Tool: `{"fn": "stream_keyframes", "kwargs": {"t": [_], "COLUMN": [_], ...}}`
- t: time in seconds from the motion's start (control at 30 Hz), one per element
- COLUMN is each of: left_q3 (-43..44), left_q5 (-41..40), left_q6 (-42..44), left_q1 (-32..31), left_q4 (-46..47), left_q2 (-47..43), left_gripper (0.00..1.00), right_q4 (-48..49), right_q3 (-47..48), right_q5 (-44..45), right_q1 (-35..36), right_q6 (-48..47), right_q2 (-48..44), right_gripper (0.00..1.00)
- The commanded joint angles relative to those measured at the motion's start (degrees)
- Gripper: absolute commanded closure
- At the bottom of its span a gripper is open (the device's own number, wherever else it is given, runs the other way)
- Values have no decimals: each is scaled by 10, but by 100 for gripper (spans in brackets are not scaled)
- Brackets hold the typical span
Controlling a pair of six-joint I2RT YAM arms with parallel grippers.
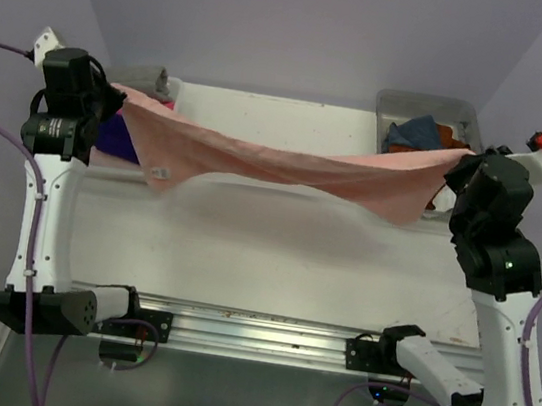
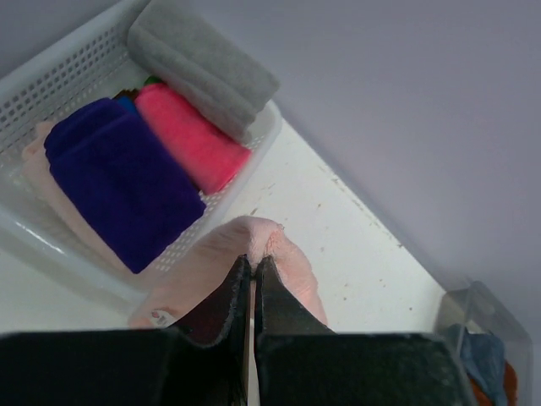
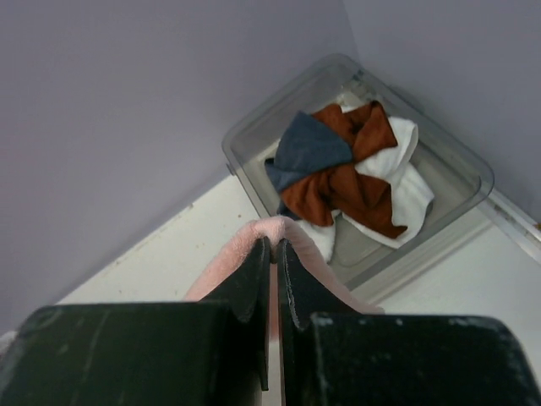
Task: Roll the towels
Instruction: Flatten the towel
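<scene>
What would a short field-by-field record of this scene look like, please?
held item: salmon pink towel, unrolled, sagging in mid-air between the arms
left gripper: shut on one end of it
right gripper: shut on the other end
white basket: grey towel, hot pink towel, purple towel, in neat bundles
clear bin: rust orange cloth, blue-grey cloth, white cloth, in a loose heap
</scene>
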Motion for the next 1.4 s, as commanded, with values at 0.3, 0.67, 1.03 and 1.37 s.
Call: {"fn": "stream_keyframes", "kwargs": {"t": [0.3, 0.67, 1.03, 1.37], "left_q3": [96, 158, -78, -278], "left_q5": [-3, -47, -18, 11], "left_q6": [11, 41, 47, 17], "left_q1": [7, 7, 7, 7], "left_q4": [3, -93, -103, 81], "left_q2": [-141, -244, -223, -3], "left_gripper": [100, 100, 100, 100], "right_q4": [-36, -152, -143, 41], "right_q3": [87, 121, -59, -179], "right_q5": [73, 60, 53, 34], "right_q1": [-2, -2, -2, -2], "right_q6": [-100, -96, -68, -39], "right_q2": [-109, -197, -135, 121], "right_gripper": [100, 100, 100, 100]}}
